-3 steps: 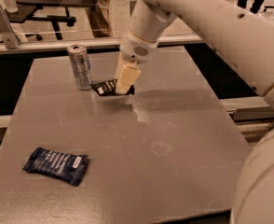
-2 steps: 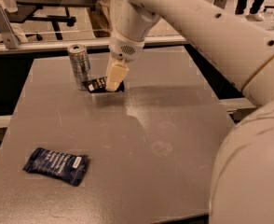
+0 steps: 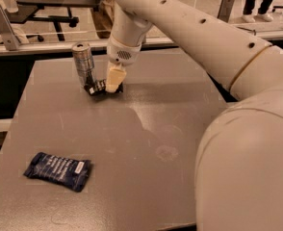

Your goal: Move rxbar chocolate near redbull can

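The redbull can [image 3: 83, 63] stands upright at the far left of the grey table [image 3: 146, 143]. The rxbar chocolate [image 3: 96, 87], a small black wrapper with a white label, lies at the can's base on its right side, touching it or almost so. My gripper [image 3: 113, 84] reaches down from the white arm [image 3: 180, 23] and is opening at the right end of the bar, low over the table. The cream fingers [image 3: 115, 77] hide that end of the bar.
A larger dark blue packet [image 3: 58, 170] with white lettering lies at the front left of the table. Rails and benches [image 3: 31, 13] stand behind the table's far edge. My arm's bulk fills the right side of the view.
My gripper has moved left with the rxbar chocolate in it, bringing the bar up to the base of the redbull can. The can has shifted slightly back; the blue packet has not moved.
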`<state>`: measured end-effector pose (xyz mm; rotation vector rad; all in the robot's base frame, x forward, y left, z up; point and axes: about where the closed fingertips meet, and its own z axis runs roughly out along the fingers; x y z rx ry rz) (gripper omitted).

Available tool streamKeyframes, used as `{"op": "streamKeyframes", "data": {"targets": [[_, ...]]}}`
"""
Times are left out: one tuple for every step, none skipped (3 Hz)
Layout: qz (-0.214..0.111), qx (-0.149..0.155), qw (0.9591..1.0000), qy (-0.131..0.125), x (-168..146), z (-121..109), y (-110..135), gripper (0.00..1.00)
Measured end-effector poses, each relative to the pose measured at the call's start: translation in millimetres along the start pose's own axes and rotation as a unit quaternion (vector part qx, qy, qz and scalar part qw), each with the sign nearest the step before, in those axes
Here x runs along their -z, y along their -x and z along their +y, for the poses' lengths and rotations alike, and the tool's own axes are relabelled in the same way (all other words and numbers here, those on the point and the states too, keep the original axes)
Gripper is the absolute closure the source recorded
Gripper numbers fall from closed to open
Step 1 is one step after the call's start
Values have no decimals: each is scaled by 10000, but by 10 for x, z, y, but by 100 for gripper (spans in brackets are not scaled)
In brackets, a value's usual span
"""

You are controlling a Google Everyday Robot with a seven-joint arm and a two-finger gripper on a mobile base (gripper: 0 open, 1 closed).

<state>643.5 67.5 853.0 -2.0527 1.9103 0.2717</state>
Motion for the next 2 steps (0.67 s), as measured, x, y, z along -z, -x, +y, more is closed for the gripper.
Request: {"op": "streamKeyframes", "data": {"targets": [[-79,88,9999,97,16,72,-7,0],[-79,89,9999,98,15,72,-7,0]]}}
